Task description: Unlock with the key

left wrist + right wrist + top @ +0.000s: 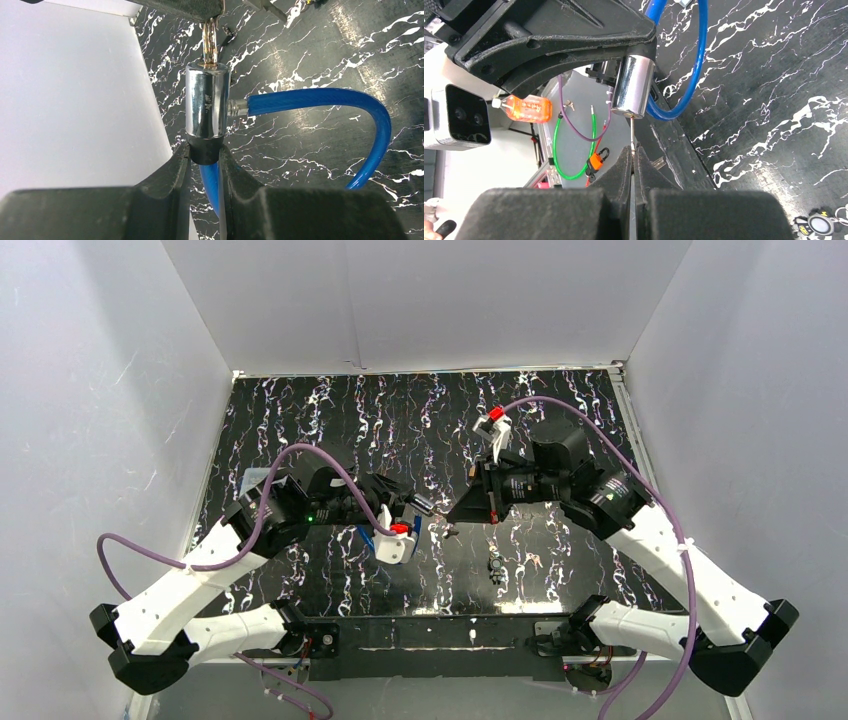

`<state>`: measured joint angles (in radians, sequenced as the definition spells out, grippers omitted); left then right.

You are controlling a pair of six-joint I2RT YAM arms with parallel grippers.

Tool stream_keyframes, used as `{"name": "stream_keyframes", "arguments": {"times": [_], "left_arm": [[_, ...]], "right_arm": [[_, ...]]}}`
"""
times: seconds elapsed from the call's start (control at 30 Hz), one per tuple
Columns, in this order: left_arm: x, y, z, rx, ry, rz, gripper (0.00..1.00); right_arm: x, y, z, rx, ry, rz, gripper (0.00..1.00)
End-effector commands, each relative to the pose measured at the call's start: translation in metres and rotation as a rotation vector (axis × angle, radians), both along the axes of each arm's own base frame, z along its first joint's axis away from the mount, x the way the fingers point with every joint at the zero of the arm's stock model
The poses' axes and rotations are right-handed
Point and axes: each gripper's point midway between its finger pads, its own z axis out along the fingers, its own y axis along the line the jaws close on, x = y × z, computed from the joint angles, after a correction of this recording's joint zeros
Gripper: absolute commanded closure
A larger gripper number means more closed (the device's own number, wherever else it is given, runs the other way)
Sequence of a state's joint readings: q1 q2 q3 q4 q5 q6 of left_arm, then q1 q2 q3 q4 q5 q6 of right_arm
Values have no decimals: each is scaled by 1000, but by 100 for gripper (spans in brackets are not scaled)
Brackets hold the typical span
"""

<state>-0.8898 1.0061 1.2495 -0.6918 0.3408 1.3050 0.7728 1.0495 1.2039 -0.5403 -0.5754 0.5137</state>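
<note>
One chrome lock [206,102], one blue cable [320,99], one key [210,42], one fob [819,225], two pincers [205,152] [632,151]

Black marble-patterned tabletop [330,410], veined white, boxed in by plain white walls [430,300] on three sides. Both arms reach inward. Left gripper [418,506] and right gripper [452,514] meet tip to tip near the middle, with a small chrome cylinder lock [425,503] between them. Purple cables [545,398] arch over each arm. A small dark object [495,564], too small to make out, lies on the tabletop nearer the bases, apart from both grippers.

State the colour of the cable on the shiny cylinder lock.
The looped cable is blue; clearest in the left wrist view.
</note>
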Motion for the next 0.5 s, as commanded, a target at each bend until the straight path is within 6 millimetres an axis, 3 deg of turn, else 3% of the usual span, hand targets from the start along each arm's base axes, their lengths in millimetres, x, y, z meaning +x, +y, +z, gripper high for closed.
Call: {"name": "stream_keyframes", "arguments": {"times": [0.0,0.47], "left_arm": [[-12,-10,11,-51,-6,-60,100],[-8,-9,8,-44,-7,-31,100]], "right_arm": [[19,4,25,99,-91,-78,99],[20,0,24,95,-101,-103,99]]}}
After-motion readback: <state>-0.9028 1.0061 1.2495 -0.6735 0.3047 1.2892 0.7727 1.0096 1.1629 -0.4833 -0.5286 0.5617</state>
